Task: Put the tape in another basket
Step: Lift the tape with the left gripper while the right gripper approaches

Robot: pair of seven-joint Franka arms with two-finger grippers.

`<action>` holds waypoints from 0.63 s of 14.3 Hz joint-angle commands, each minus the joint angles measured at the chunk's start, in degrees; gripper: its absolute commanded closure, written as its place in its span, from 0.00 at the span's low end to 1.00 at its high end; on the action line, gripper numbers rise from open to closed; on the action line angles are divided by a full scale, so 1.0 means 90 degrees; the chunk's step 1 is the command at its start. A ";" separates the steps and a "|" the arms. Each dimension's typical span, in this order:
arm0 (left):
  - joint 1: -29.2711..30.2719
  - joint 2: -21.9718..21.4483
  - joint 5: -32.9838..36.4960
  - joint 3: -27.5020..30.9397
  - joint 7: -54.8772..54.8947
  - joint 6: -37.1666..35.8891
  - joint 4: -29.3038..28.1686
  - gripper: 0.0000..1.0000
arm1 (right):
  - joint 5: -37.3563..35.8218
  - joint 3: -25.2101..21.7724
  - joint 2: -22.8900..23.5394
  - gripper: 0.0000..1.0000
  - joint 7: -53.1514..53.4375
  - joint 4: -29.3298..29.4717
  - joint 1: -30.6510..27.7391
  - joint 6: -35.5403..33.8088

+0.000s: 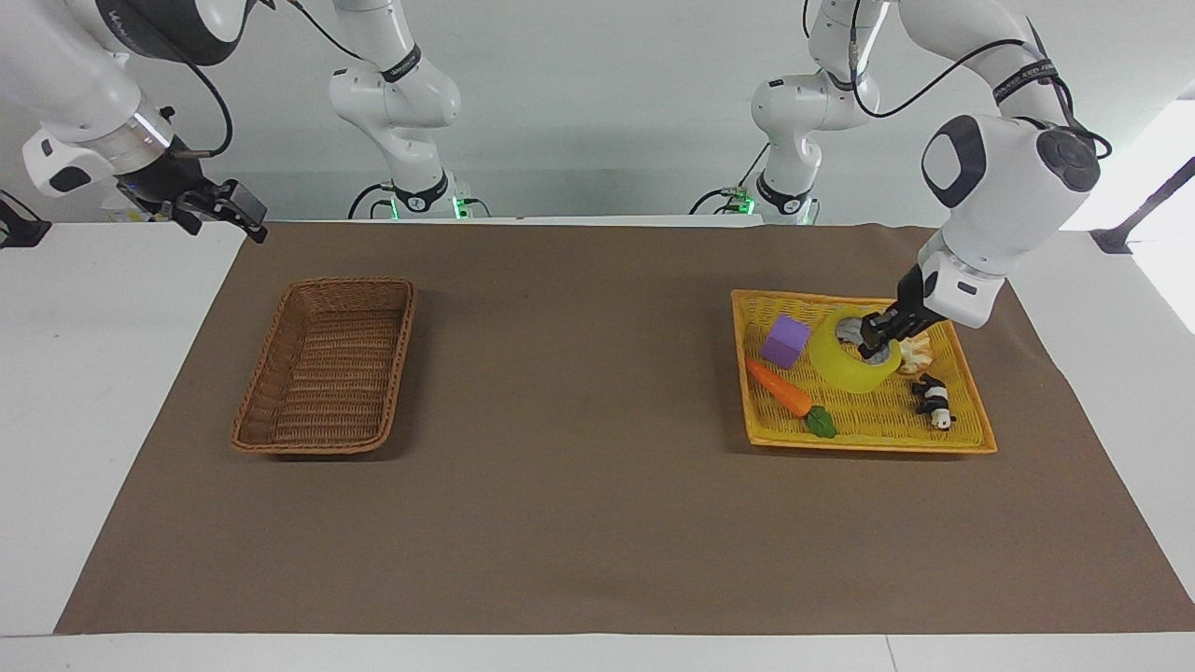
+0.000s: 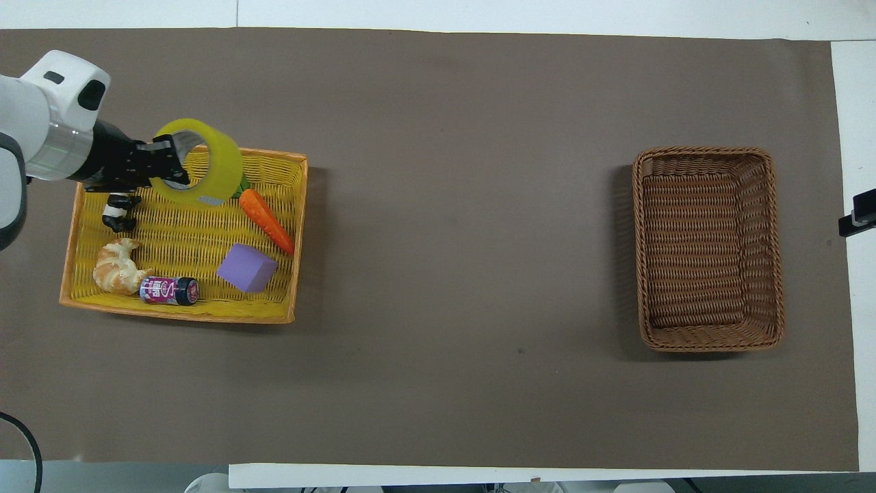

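Note:
The tape, a wide yellow roll, hangs tilted just above the yellow tray. My left gripper is shut on the roll's wall, with one finger inside the core. The brown wicker basket sits empty toward the right arm's end of the table. My right gripper waits open with nothing in it, over the white table edge beside that basket.
In the yellow tray lie a purple cube, a toy carrot, a black-and-white toy animal, a croissant and a small can. Brown mat lies between tray and basket.

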 commanded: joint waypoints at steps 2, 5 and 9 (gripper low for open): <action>-0.1127 -0.0046 -0.1007 0.0057 -0.0881 -0.0011 0.0034 1.00 | -0.0024 0.0048 -0.0200 0.00 -0.0490 -0.0184 -0.0059 -0.0239; -0.1753 -0.0075 -0.1714 0.0009 -0.1165 0.0057 0.0189 1.00 | 0.1134 0.0058 -0.0191 0.00 -0.0735 -0.0213 -0.0049 -0.0170; -0.2135 -0.0124 -0.1909 -0.0148 -0.1508 0.0359 0.0229 1.00 | 0.2931 0.0058 -0.0317 0.00 -0.0823 -0.0564 -0.0058 -0.0161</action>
